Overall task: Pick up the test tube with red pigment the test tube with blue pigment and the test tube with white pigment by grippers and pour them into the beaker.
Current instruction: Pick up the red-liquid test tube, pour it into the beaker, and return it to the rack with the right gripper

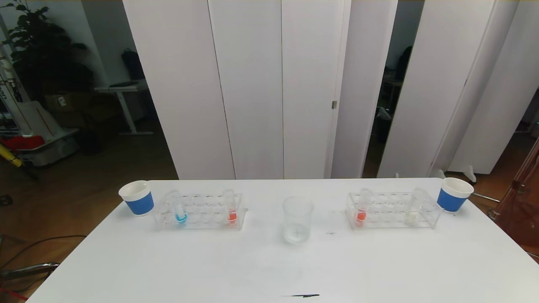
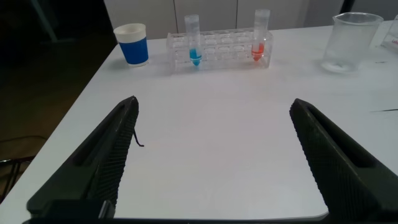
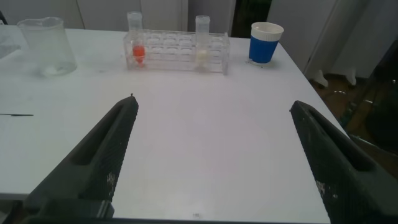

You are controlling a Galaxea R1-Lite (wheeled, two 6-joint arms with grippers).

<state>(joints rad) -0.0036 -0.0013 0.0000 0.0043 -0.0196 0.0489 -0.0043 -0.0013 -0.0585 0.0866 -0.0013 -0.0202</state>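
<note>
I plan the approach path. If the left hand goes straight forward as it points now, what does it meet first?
Probably the left rack, between the test tube with blue pigment and the red tube. The open left hand has bare table before that; depth is unclear.

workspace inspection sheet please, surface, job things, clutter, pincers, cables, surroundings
surface: white table, small dark marks near the front edge.
job's things: beaker upright at centre; blue tube and red tube in left rack; second red tube and white tube in right rack.
clutter: blue paper cup far left, another far right.
pincers: left pincer open, holding nothing; right pincer open, holding nothing.
cables: a cable on the floor at left.
surroundings: white folding screens, plant behind.
</note>
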